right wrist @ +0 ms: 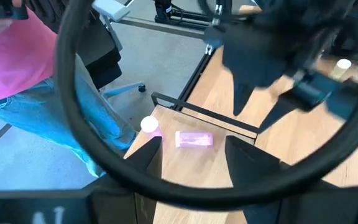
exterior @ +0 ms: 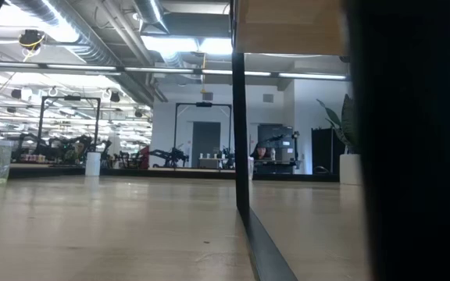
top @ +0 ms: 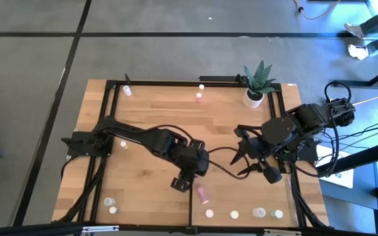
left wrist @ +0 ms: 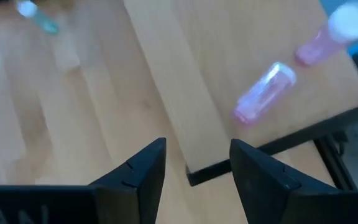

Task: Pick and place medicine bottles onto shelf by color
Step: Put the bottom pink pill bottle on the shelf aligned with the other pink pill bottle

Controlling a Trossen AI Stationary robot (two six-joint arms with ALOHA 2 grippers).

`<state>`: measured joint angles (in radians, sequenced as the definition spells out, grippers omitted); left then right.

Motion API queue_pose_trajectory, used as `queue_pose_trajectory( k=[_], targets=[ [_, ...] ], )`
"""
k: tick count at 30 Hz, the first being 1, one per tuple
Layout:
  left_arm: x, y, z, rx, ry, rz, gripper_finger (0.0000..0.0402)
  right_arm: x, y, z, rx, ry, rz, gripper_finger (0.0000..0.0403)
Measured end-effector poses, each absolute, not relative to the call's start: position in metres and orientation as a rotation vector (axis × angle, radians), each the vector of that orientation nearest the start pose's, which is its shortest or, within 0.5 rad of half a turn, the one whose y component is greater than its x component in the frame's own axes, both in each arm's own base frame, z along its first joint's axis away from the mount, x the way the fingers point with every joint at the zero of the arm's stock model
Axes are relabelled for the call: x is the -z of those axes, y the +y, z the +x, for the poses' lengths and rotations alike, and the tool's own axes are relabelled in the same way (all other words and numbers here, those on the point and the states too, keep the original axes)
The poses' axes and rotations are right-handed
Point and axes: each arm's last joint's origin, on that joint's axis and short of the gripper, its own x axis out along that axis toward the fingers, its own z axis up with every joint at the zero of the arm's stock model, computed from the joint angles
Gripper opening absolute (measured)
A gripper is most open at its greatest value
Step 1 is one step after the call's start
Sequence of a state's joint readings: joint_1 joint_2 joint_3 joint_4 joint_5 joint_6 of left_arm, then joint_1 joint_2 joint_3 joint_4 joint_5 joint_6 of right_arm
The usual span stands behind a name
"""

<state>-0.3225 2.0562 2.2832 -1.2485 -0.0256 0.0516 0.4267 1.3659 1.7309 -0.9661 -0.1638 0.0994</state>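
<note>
So the left gripper (top: 182,184) hovers well above the near middle of the table (top: 149,111), fingers spread apart with nothing between them. Its wrist camera shows the gap clearly, just bare wood and the dark edge of the shelf (left wrist: 241,56) in between. Right next to it, a bit to the right and nearer, a pink medicine bottle (top: 203,193) lies on its side on the shelf. In the left wrist view that same bottle (left wrist: 264,92) is tipped over flat, with a second pink bottle (left wrist: 334,36) with a white cap just beyond it.

The right gripper (top: 254,164) hangs over the right part of the table, near the middle, jaws also parted and empty. A thick black cable loops right across its wrist view.

Other bottles are scattered around: a few whitish ones (top: 260,212) lined up along the near right edge, two more (top: 110,200) at the near left corner, a pink one (top: 199,98) at the far middle and another (top: 127,91) at the far left corner. A potted green plant (top: 256,84) stands at the far right.

In the right wrist view, a person in a pink top and jeans (right wrist: 36,93) is beside the table.
</note>
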Motion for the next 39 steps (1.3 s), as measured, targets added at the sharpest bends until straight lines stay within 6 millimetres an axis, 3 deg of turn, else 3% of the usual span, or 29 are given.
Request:
queue_pose_trajectory(
  k=[8, 11, 18, 39],
  targets=[
    [-0.4, -0.13, 0.374, 0.293, 0.926, 0.231, 0.017, -0.452, 0.109, 0.229, -0.543, 0.624, 0.018, 0.0178],
    [-0.402, -0.133, 0.373, 0.313, 0.905, 0.258, 0.017, -0.452, 0.109, 0.229, -0.545, 0.624, 0.015, 0.0178],
    [-0.396, -0.14, 0.379, 0.393, 0.88, 0.349, 0.017, -0.451, 0.109, 0.229, -0.545, 0.626, 0.016, 0.0178],
    [-0.37, -0.153, 0.403, 0.544, 0.862, 0.362, 0.017, -0.451, 0.109, 0.229, -0.548, 0.627, 0.017, 0.0178]
  ],
)
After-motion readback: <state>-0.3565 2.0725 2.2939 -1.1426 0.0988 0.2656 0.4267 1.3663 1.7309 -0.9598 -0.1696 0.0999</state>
